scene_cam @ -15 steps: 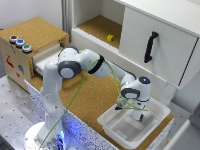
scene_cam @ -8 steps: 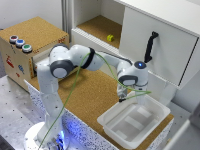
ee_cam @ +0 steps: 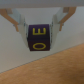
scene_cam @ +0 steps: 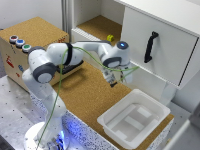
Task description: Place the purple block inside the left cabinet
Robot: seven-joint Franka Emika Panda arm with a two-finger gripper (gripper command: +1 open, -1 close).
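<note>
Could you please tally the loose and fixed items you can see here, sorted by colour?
Purple: 1, the purple cube block with yellow letters, in the end effector
Yellow: 1, small yellow object in the doorless cabinet compartment
White: 1, white plastic tray
Coloured buttons: 3
Total: 6

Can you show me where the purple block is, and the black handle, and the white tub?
purple block [ee_cam: 39, 37], wrist view, its front face with yellow letters.
black handle [scene_cam: 150, 46], exterior view, middle of the bar.
white tub [scene_cam: 111, 122], exterior view, its near rim.
</note>
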